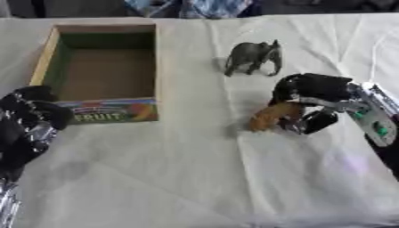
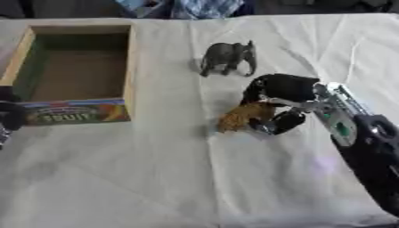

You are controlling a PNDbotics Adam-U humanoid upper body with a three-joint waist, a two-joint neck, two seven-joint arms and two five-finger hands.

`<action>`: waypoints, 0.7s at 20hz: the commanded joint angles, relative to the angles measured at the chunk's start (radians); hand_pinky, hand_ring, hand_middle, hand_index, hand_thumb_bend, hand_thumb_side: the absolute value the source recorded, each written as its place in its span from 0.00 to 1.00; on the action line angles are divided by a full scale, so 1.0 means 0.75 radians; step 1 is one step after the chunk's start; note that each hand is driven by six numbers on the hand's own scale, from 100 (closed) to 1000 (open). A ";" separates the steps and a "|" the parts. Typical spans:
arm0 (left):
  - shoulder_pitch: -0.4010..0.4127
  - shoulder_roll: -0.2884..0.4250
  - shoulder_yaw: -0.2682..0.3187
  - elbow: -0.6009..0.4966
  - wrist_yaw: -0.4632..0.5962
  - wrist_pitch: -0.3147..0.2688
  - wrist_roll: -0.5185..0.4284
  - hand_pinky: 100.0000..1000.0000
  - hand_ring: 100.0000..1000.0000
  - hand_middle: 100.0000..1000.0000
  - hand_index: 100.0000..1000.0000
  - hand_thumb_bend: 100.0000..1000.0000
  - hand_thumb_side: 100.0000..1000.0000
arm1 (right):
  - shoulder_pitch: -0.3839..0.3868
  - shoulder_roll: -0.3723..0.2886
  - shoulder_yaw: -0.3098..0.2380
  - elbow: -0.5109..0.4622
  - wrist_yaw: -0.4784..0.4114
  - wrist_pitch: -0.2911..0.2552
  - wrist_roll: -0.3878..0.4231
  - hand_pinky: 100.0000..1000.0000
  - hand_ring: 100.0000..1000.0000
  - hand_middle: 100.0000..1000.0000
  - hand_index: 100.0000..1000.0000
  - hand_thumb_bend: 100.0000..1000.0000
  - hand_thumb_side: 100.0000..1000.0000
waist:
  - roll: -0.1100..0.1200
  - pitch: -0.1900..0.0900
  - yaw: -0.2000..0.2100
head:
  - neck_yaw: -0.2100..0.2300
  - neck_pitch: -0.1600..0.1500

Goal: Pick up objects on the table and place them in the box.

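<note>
We've got our right hand (image 1: 311,104) reaching in from the right edge, fingers curled around an orange-brown object (image 1: 273,116) at mid-table, while our left hand (image 1: 27,122) sits at the near left edge, fingers bent and holding nothing.

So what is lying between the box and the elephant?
Nothing: between the box and the elephant there is only bare white cloth. The left eye view shows it best.

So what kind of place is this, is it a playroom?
Probably a robot practice table, not a playroom. A white cloth covers the table, with a fruit box and a toy elephant set out. The right hand grips an orange-brown toy.
</note>
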 commanded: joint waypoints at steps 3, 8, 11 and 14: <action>-0.002 0.026 -0.001 -0.018 -0.004 -0.002 -0.003 0.47 0.53 0.53 0.68 0.74 0.34 | -0.080 -0.055 0.003 -0.069 -0.094 -0.041 0.039 0.69 0.37 0.31 0.55 0.00 0.21 | -0.003 -0.036 -0.003 | -0.008 -0.008; 0.002 0.029 -0.003 -0.016 -0.003 -0.002 -0.006 0.47 0.53 0.53 0.68 0.74 0.34 | -0.177 -0.080 0.017 -0.109 -0.224 -0.041 0.091 0.68 0.37 0.30 0.53 0.00 0.21 | -0.008 -0.045 -0.001 | -0.010 -0.004; 0.003 0.032 -0.007 -0.016 -0.002 -0.002 -0.010 0.47 0.53 0.53 0.68 0.74 0.34 | -0.254 -0.078 0.035 -0.114 -0.294 -0.041 0.131 0.68 0.38 0.30 0.53 0.00 0.21 | -0.011 -0.051 0.006 | -0.011 -0.003; 0.002 0.034 -0.012 -0.016 -0.001 -0.002 -0.016 0.47 0.53 0.53 0.68 0.74 0.34 | -0.345 -0.058 0.060 -0.092 -0.359 -0.041 0.185 0.68 0.38 0.30 0.53 0.00 0.21 | -0.014 -0.055 0.017 | -0.018 -0.003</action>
